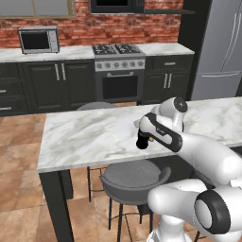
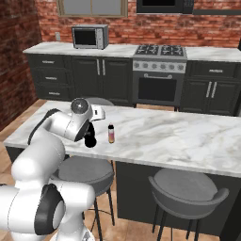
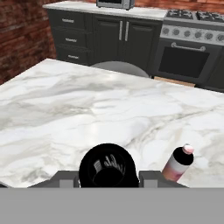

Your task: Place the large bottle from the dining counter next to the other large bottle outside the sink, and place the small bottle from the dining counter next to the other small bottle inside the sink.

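My gripper [image 3: 109, 180] is shut on the large bottle [image 3: 108, 165], a black bottle seen from above with a finger on each side of it. The same large bottle [image 1: 142, 141] [image 2: 89, 138] hangs under the hand near the front edge of the dining counter [image 1: 80, 137] [image 2: 183, 136] [image 3: 61, 109]; I cannot tell whether its base touches the marble. The small bottle [image 2: 111, 133] [image 3: 178, 164], pale-capped with an orange-pink body, stands upright on the marble just to the right of the gripper [image 2: 89, 132] [image 1: 143, 135]. The sink and the other two bottles are out of view.
Round grey stools [image 1: 132, 177] [image 2: 188, 188] stand under the counter's near edge. Across the floor are dark cabinets, a stove [image 1: 118, 61] [image 2: 159, 70], a microwave [image 1: 38, 40] [image 2: 89, 36] and a grey fridge [image 1: 220, 47]. A brick wall [image 2: 16, 56] runs along the left.
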You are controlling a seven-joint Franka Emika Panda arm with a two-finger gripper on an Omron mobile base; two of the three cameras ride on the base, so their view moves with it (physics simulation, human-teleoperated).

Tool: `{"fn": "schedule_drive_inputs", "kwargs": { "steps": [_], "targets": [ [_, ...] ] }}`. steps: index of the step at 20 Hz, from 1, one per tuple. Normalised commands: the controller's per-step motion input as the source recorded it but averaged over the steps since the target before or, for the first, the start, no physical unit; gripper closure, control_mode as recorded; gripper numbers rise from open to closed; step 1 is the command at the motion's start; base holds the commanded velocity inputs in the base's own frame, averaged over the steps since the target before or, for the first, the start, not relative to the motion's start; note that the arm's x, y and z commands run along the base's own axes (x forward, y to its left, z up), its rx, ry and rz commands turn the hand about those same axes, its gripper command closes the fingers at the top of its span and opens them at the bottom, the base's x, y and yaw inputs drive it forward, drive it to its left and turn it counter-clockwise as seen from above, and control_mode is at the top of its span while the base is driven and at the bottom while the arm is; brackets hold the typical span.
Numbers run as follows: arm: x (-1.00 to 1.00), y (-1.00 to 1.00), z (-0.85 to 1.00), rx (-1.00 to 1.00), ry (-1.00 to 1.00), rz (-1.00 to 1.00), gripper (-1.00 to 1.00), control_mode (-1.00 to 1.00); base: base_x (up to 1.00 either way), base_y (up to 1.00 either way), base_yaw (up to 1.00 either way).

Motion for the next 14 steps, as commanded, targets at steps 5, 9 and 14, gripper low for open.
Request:
{"fn": "schedule_drive_inputs", "kwargs": {
  "steps": [5, 9, 14],
  "targets": [
    [0.0, 0.0, 0.0, 0.0, 0.0, 0.0, 1.0, 1.0, -0.29, -0.06, 0.01],
    [0.0, 0.0, 0.0, 0.0, 0.0, 0.0, 1.0, 1.0, -0.39, -0.19, 0.02],
    [0.0, 0.0, 0.0, 0.0, 0.0, 0.0, 1.0, 1.0, -0.26, -0.39, 0.02]
  ]
}}
